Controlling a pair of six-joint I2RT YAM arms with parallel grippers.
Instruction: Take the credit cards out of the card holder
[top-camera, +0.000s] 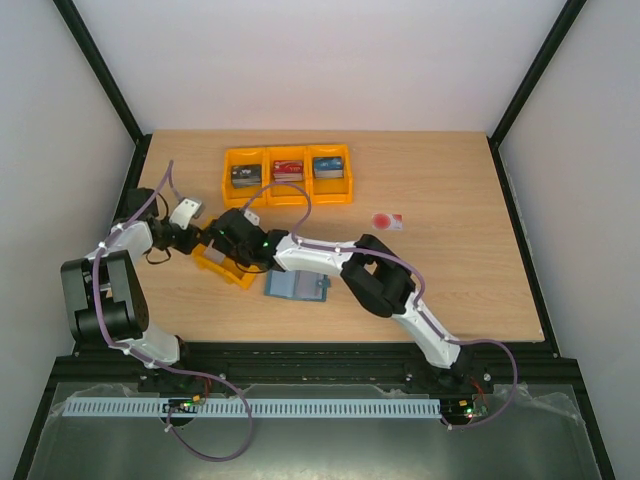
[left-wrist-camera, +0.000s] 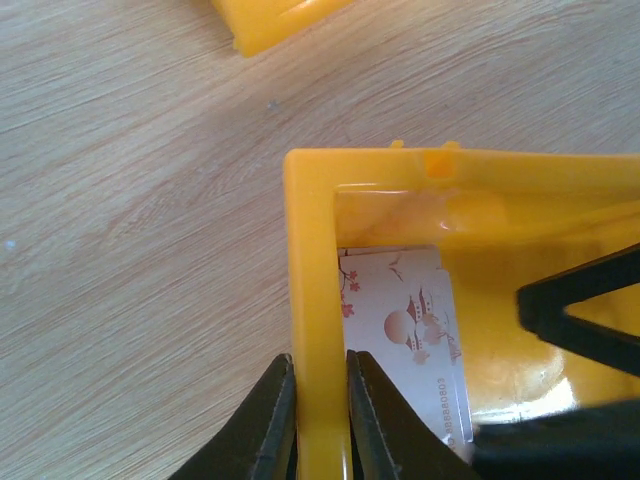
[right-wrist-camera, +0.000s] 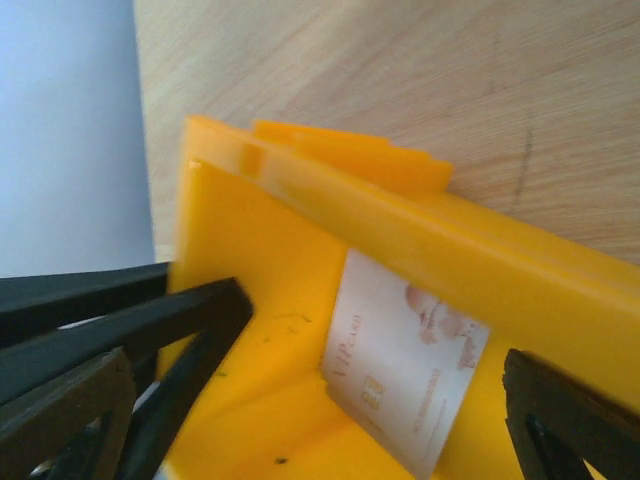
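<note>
A pale credit card (right-wrist-camera: 410, 370) with pinkish marking leans against the inner wall of a small orange bin (right-wrist-camera: 300, 400); it also shows in the left wrist view as the pale card (left-wrist-camera: 405, 335). My right gripper (right-wrist-camera: 370, 390) is open, its fingers wide on either side of this card and apart from it. My left gripper (left-wrist-camera: 320, 405) is shut on the bin's side wall (left-wrist-camera: 315, 300). The teal-blue card holder (top-camera: 296, 286) lies flat on the table beside the bin. A white credit card with a red round mark (top-camera: 387, 221) lies on the table to the right.
A row of three orange bins (top-camera: 287, 176) holding cards stands at the back of the wooden table (top-camera: 450, 280). Both arms meet over the small orange bin (top-camera: 222, 268) at the left. A black frame borders the table.
</note>
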